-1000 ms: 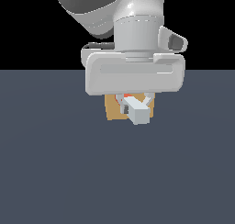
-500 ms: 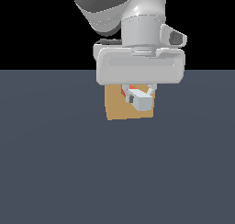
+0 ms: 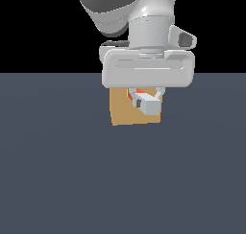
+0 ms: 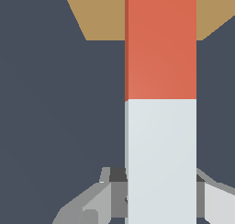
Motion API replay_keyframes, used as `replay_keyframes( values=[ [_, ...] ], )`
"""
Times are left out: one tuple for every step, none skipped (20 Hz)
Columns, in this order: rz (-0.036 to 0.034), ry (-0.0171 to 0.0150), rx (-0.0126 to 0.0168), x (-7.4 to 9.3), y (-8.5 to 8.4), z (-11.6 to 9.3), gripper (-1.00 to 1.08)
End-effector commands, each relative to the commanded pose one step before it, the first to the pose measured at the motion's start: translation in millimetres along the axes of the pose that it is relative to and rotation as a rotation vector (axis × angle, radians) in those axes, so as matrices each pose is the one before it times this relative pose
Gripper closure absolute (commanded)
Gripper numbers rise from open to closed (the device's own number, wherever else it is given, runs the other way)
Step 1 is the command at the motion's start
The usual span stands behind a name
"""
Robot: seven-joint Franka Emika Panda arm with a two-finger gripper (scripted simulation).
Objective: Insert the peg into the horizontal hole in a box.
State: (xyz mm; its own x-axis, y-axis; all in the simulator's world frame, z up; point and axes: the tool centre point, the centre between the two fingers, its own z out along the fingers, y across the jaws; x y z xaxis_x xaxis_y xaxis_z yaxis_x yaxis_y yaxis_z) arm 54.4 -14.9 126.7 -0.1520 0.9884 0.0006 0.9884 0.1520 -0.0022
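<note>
1. My white-and-grey arm hangs from the top of the exterior frame, its broad pale hand block sitting just above centre against the black backdrop and the flat slate-blue floor (image 3: 57, 180).

2. My gripper (image 3: 145, 101) is clamped on the slim two-tone peg (image 3: 148, 102), part red-orange and part pale whitish-grey. In the wrist view my grey fingers (image 4: 98, 200) press against both sides of its pale end, so they are closed on the peg.

3. In the exterior view the peg appears just below the hand block, right of centre. Its pale square end faces the camera, and a sliver of its red-orange part shows behind, up against the front of the box.

4. The plain tan, orange-brown cube-like box (image 3: 124, 112) rests on the floor at the frame's centre. Its upper part is hidden by my hand block, and the peg overlaps its upper right area.

5. In the wrist view the peg (image 4: 160, 103) fills the middle of the frame as a tall bar, pale in the lower half and red-orange above. Its red end runs over the tan box (image 4: 101, 14) at the top edge.

6. The small square hole is hidden behind peg and hand in both views; I cannot tell whether the tip has entered it.
</note>
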Motion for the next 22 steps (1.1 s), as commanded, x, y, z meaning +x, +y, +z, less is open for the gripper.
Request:
replay_keyframes(
  values=[
    [0.00105,-0.00045,-0.00322,-0.92,1.91,-1.74,1.08],
    [0.0,0.0,0.0,0.0,0.0,0.0,1.08],
    [0.0,0.0,0.0,0.0,0.0,0.0,1.08],
    [0.0,0.0,0.0,0.0,0.0,0.0,1.08],
    [0.00018,0.00017,0.00167,-0.06,-0.74,0.89,1.08],
    [0.0,0.0,0.0,0.41,-0.04,0.0,1.08],
    [0.0,0.0,0.0,1.24,-0.12,0.01,1.08],
    [0.0,0.0,0.0,2.08,-0.17,0.01,1.08],
    [0.0,0.0,0.0,2.92,-0.19,0.01,1.08],
    [0.0,0.0,0.0,3.75,-0.18,0.01,1.08],
    [0.0,0.0,0.0,4.58,-0.15,0.01,1.08],
    [0.0,0.0,0.0,5.41,-0.11,0.02,1.08],
    [0.0,0.0,0.0,6.23,-0.08,0.02,1.08],
    [-0.00022,-0.0001,-0.00065,7.21,-0.11,-0.42,1.08],
    [0.0,0.0,0.0,7.86,-0.03,0.02,1.08],
    [0.0,0.0,0.0,8.67,-0.02,0.02,1.08],
    [0.0,0.0,0.0,9.18,-0.02,0.02,1.08],
    [0.00001,-0.00006,-0.00069,8.48,-0.12,-0.44,1.08],
    [0.0,0.0,0.0,7.63,-0.03,0.02,1.08],
    [0.0,0.0,0.0,6.78,-0.02,0.01,1.08],
    [0.0,0.0,0.0,5.95,0.01,0.01,1.08],
    [0.0,0.0,0.0,5.11,0.04,0.01,1.08]
  ],
)
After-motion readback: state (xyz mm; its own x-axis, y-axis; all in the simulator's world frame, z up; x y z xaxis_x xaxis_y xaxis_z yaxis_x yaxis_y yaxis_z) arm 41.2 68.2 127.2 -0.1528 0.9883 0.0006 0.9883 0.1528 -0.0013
